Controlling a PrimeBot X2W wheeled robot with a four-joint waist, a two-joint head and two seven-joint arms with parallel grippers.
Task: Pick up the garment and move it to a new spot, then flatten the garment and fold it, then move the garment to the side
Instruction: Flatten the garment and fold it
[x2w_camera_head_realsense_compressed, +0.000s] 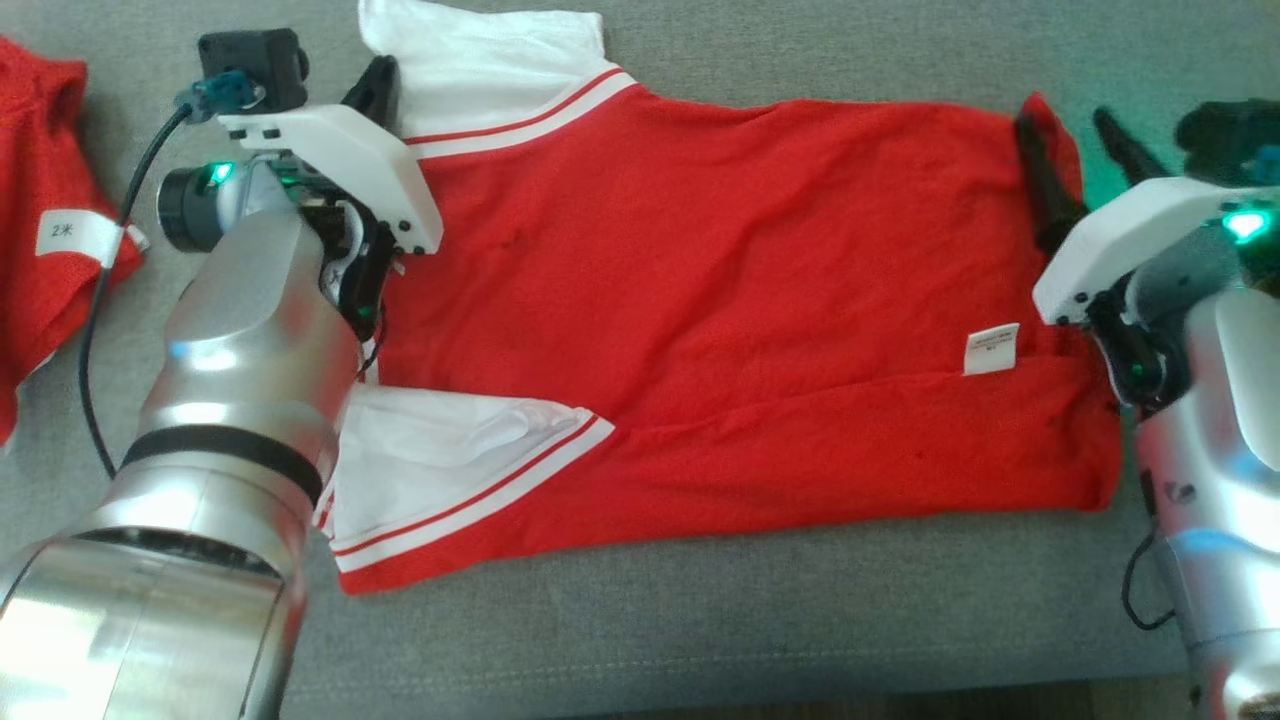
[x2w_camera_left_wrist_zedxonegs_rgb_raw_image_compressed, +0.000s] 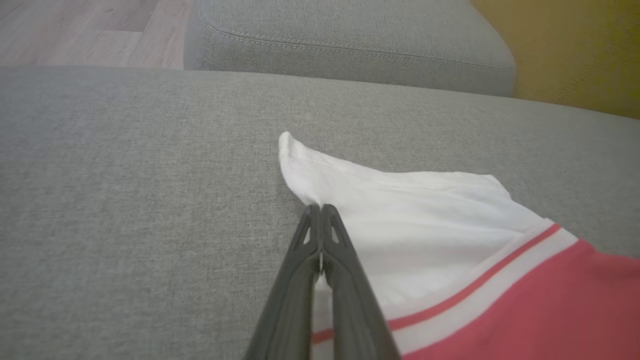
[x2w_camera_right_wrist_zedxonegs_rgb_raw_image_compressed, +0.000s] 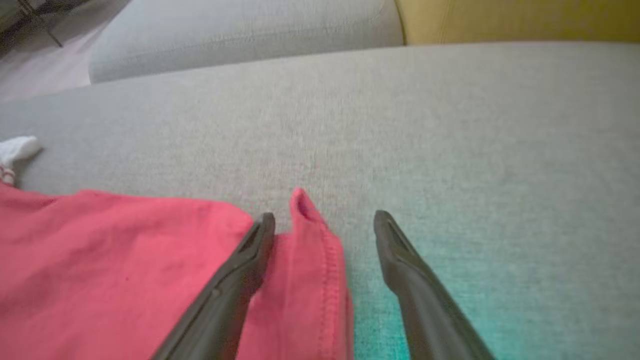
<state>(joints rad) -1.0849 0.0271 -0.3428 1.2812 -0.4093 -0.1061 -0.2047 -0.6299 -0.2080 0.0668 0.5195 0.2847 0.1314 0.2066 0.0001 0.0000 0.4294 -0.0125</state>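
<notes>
2 garments (x2w_camera_head_realsense_compressed: 750, 300); L end effector (x2w_camera_left_wrist_zedxonegs_rgb_raw_image_compressed: 320, 208) on sleeve (x2w_camera_left_wrist_zedxonegs_rgb_raw_image_compressed: 410, 225)

Garments: two, both red. These are the red garment (x2w_camera_head_realsense_compressed: 720, 330) with white sleeves and a second garment (x2w_camera_head_realsense_compressed: 40, 250).

Sleeves on the red garment: two, a far sleeve (x2w_camera_head_realsense_compressed: 480, 60) and a near sleeve (x2w_camera_head_realsense_compressed: 440, 450).

White labels: two, a label (x2w_camera_head_realsense_compressed: 991, 349) on the red garment and a tag (x2w_camera_head_realsense_compressed: 80, 237) on the second garment.

Hands: two, the left hand (x2w_camera_left_wrist_zedxonegs_rgb_raw_image_compressed: 320, 207) and the right hand (x2w_camera_right_wrist_zedxonegs_rgb_raw_image_compressed: 325, 216). Each has two dark fingers, four in total.

Grey cushions: two, a seat cushion (x2w_camera_left_wrist_zedxonegs_rgb_raw_image_compressed: 125, 200) and a rear cushion (x2w_camera_left_wrist_zedxonegs_rgb_raw_image_compressed: 350, 45).

Black cables: two, a left cable (x2w_camera_head_realsense_compressed: 100, 330) and a right cable (x2w_camera_head_realsense_compressed: 1130, 590).
</notes>
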